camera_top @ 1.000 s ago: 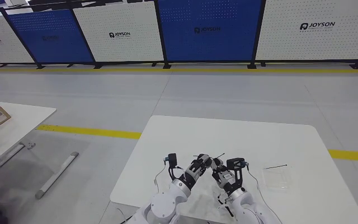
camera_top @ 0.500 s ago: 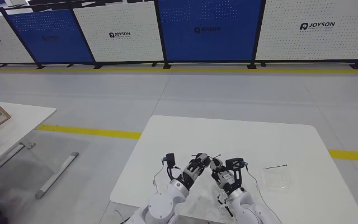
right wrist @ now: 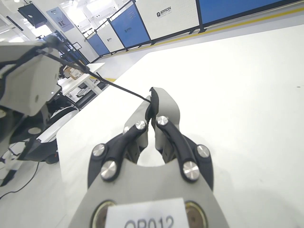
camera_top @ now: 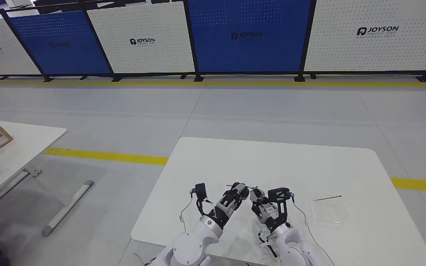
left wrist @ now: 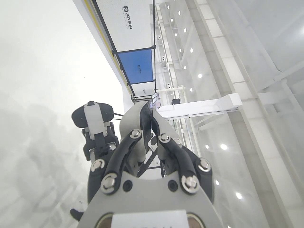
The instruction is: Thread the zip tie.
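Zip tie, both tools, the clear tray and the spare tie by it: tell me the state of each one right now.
Left tool: shut on the zip tie partway along.
Right tool: shut on one end.
Zip tie: straight between the tools, off the table.
Clear tray: flat on the table, untouched.
Spare zip tie: loose at the tray's far rim.

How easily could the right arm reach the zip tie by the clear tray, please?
Probably not yet: the spare tie lies nearby, but the right claw is shut on another zip tie.
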You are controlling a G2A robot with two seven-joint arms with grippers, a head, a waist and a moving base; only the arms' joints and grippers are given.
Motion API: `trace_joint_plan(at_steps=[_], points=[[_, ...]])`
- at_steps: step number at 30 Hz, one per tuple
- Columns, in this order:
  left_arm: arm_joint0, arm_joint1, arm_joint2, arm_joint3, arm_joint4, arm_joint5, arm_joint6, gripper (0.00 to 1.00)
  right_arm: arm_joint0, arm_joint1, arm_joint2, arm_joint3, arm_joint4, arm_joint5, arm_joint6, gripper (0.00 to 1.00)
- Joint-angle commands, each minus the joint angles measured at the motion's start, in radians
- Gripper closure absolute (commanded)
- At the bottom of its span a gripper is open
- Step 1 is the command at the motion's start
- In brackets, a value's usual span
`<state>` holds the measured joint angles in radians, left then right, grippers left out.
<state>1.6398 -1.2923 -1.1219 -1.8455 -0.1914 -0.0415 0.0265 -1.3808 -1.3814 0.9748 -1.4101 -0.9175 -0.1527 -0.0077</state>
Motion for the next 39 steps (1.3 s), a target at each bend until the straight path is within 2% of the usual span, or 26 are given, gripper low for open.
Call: trace_joint_plan(at_steps=[1,12,26,27,30,31,32,33,36,39], points=[[0.006,0.0,-0.001,-0.005,0.003,-0.006,0.005,1.0,0.0,0.0,0.0,0.001,-0.001,0.001,0.0,1.0],[0.039,0.005,-0.009,-0.034,0.01,-0.034,-0.007,1.0,-0.001,-0.002,0.001,-0.001,-0.008,0.005,-0.001,1.0],[0.047,0.008,-0.013,-0.039,0.008,-0.044,-0.012,1.0,0.0,-0.006,0.003,0.005,0.002,-0.003,-0.003,1.0],[0.046,0.008,-0.012,-0.038,0.007,-0.043,-0.011,1.0,0.0,-0.006,0.004,0.006,0.003,-0.004,-0.003,0.78],[0.04,0.007,-0.012,-0.033,-0.004,-0.036,-0.007,1.0,0.002,-0.006,0.005,0.008,0.008,-0.01,-0.003,0.51],[0.034,0.006,-0.014,-0.028,-0.016,-0.028,-0.002,1.0,0.002,-0.006,0.005,0.008,0.009,-0.014,-0.003,0.23],[0.019,0.004,-0.02,-0.014,-0.047,-0.012,0.018,1.0,0.002,-0.006,0.007,0.008,0.011,-0.02,-0.004,0.08],[0.003,0.001,-0.022,-0.002,-0.072,0.003,0.033,1.0,0.001,-0.006,0.008,0.008,0.011,-0.023,-0.005,0.0],[-0.038,-0.006,-0.023,0.032,-0.123,0.023,0.063,1.0,-0.008,-0.004,0.016,0.003,0.011,-0.036,-0.017,0.0],[-0.056,-0.009,-0.03,0.059,-0.138,0.031,0.081,1.0,-0.03,0.002,0.044,-0.015,0.031,-0.067,-0.045,0.0]])
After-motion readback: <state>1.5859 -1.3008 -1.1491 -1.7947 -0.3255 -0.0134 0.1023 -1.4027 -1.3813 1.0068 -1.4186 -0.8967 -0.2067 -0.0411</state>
